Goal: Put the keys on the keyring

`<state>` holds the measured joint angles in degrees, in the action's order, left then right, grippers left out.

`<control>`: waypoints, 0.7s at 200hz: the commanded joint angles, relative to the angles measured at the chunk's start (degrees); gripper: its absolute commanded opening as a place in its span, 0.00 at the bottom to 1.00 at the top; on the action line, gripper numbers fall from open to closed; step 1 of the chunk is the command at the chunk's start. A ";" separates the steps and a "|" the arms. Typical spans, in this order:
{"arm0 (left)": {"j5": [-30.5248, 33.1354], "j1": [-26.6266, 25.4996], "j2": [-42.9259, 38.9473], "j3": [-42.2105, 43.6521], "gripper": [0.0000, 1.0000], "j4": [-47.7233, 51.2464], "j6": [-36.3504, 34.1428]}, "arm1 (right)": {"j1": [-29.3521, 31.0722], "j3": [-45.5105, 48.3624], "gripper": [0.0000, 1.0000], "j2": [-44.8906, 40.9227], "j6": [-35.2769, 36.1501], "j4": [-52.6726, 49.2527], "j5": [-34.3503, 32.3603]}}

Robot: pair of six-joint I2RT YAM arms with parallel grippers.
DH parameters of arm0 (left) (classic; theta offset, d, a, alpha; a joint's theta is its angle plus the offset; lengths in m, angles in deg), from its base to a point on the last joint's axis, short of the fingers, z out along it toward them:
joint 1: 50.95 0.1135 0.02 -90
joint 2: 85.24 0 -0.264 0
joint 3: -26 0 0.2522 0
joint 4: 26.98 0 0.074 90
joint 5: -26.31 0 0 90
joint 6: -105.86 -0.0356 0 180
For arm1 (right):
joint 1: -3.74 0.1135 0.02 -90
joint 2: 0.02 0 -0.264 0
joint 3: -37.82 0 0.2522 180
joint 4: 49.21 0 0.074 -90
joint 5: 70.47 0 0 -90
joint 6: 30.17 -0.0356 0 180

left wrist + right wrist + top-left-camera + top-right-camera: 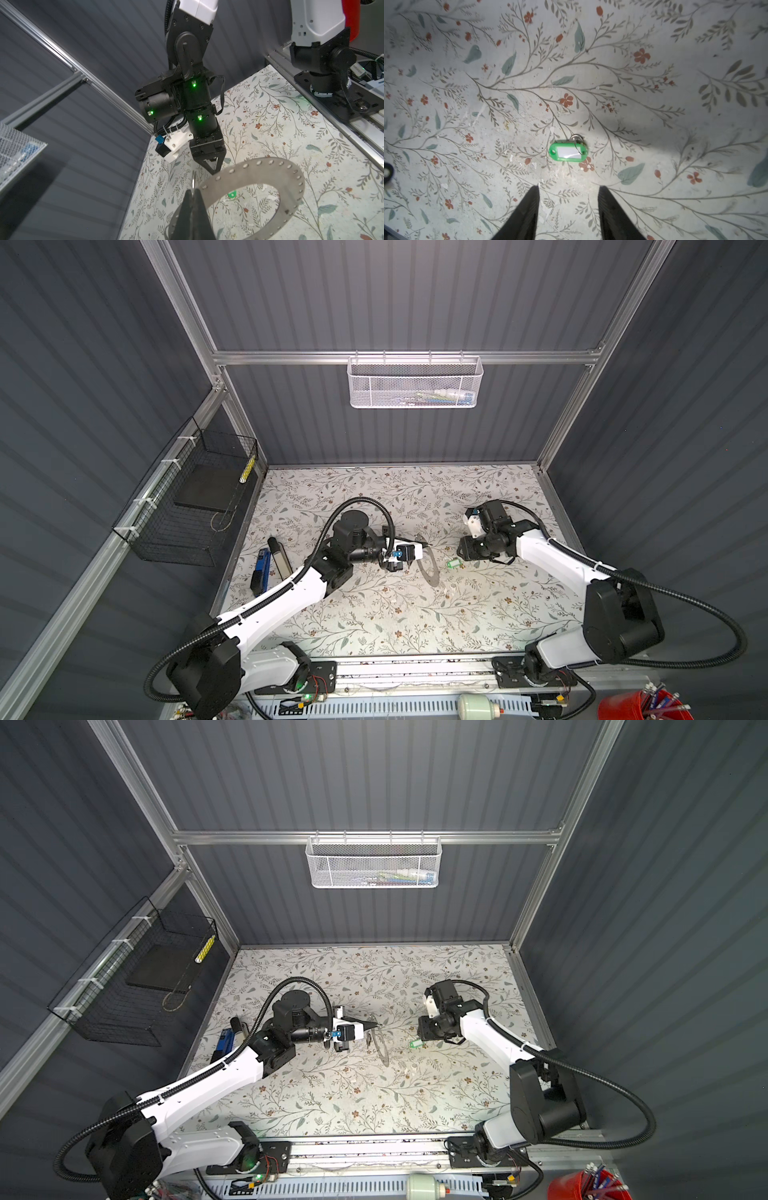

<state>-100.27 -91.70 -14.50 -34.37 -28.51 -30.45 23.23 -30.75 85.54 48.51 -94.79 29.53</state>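
The keyring [429, 568] [382, 1048], a flat grey plate with a big central hole and small rim holes, is held tilted up off the floral table. My left gripper [427, 546] [194, 192] is shut on a small wire loop at the plate's rim. One of the keys, the green tag [568, 152] with a white label and a small metal ring, lies flat on the table [453, 563] [415, 1043], right of the plate. My right gripper [569, 188] [463, 551] hangs open just above the tag, holding nothing. Through the plate's hole the green tag [231, 194] shows.
A blue object [261, 572] and a dark bar [279, 558] lie at the table's left edge. A black wire basket [187, 506] hangs on the left wall, a white mesh basket [415, 383] on the back rail. A red bin [636, 705] stands front right.
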 commanded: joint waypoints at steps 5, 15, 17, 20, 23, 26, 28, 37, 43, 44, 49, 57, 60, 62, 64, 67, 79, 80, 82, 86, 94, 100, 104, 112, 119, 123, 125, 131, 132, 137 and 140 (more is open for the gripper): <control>1.63 0.72 0.34 1.08 0.00 -2.89 4.16 | 0.23 -3.77 0.46 2.64 2.15 -6.15 -1.57; 1.83 0.76 0.41 1.47 0.00 -3.36 4.68 | 0.37 -5.11 0.45 3.99 3.13 -7.71 -2.22; 1.81 0.76 0.42 1.55 0.00 -3.52 4.72 | 0.36 -5.44 0.45 4.24 3.24 -7.97 -2.36; 1.91 0.83 0.44 1.60 0.00 -3.68 4.92 | 0.36 -5.81 0.44 4.73 3.58 -8.39 -2.43; 2.01 0.85 0.44 1.70 0.00 -3.89 5.01 | 0.38 -6.23 0.44 5.20 3.83 -8.85 -2.52; 2.03 0.89 0.45 1.83 0.00 -4.04 5.17 | 0.38 -6.57 0.43 5.61 4.12 -9.24 -2.62; 2.04 0.86 0.45 1.91 0.00 -4.15 5.22 | 0.38 -6.83 0.43 5.96 4.18 -9.59 -2.68; 2.14 0.93 0.46 1.93 0.00 -4.22 5.42 | 0.43 -7.53 0.42 6.99 4.50 -10.26 -2.99; 2.30 1.00 0.45 2.01 0.00 -4.21 5.43 | 0.46 -7.68 0.40 7.33 4.64 -10.05 -2.84; 2.30 0.97 0.45 2.03 0.00 -4.26 5.43 | 0.46 -7.68 0.40 7.38 4.63 -9.99 -2.82; 2.39 1.04 0.37 2.16 0.00 -4.31 5.50 | 0.47 -7.55 0.39 7.66 4.65 -9.56 -2.56; 2.47 1.03 0.36 2.22 0.00 -4.27 5.52 | 0.47 -7.32 0.37 7.98 4.47 -8.69 -2.38; 2.44 1.05 0.44 2.29 0.00 -4.28 5.59 | 0.47 -7.30 0.37 8.16 4.46 -8.54 -2.25; 2.47 1.10 0.45 2.29 0.00 -4.30 5.58 | 0.47 -7.30 0.36 8.19 4.48 -8.44 -2.19; 2.47 1.11 0.45 2.24 0.00 -4.31 5.60 | 0.42 -7.32 0.36 8.34 4.46 -8.33 -2.12; 2.46 1.11 0.45 2.27 0.00 -4.31 5.64 | 0.46 -7.33 0.35 8.55 4.46 -8.22 -2.02; 2.40 1.16 0.45 2.37 0.00 -4.39 5.70 | 0.49 -7.72 0.33 9.44 4.58 -7.87 -2.00; 2.44 1.14 0.45 2.34 0.00 -4.39 5.74 | 0.52 -7.74 0.33 9.53 4.65 -7.85 -2.05; 2.42 1.12 0.45 2.32 0.00 -4.38 5.75 | 0.48 -7.81 0.32 9.67 4.72 -7.79 -1.99; 2.39 1.11 0.45 2.32 0.00 -4.47 5.80 | 0.47 -8.05 0.32 10.00 4.86 -7.61 -1.85; 2.39 1.11 0.54 2.36 0.00 -4.48 5.85 | 0.61 -8.44 0.32 10.56 5.10 -7.41 -1.87; 2.43 1.16 0.54 2.32 0.00 -4.35 5.86 | 0.73 -8.75 0.31 11.02 5.27 -7.17 -1.84; 2.43 1.18 0.54 2.36 0.00 -4.37 5.87 | 0.73 -9.06 0.31 11.45 5.41 -7.21 -1.71; 2.41 1.20 0.54 2.44 0.00 -4.40 5.88 | 0.79 -9.63 0.31 12.24 5.50 -7.23 -1.57; 2.45 1.20 0.54 2.39 0.00 -4.38 6.02 | 0.84 -10.02 0.31 12.88 5.66 -7.25 -1.56; 2.46 1.20 0.54 2.42 0.00 -4.35 6.05 | 0.90 -10.26 0.31 13.22 5.73 -7.27 -1.49; 2.47 1.22 0.54 2.43 0.00 -4.39 6.05 | 0.90 -10.37 0.31 13.49 5.76 -7.25 -1.41; 2.47 1.20 0.54 2.40 0.00 -4.36 6.20 | 0.97 -10.69 0.31 14.02 5.86 -7.29 -1.39; 2.48 1.20 0.54 2.40 0.00 -4.38 6.17 | 0.98 -10.72 0.31 14.07 5.86 -7.25 -1.39; 2.47 1.20 0.53 2.43 0.00 -4.34 6.15 | 1.04 -10.88 0.31 14.39 5.95 -7.30 -1.49; 2.47 1.21 0.54 2.41 0.00 -4.37 6.18 | 1.01 -11.01 0.30 14.62 6.07 -7.30 -1.55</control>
<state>-97.87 -90.96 -14.20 -32.34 -30.94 -25.40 23.84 -39.88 98.61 53.30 -101.30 27.78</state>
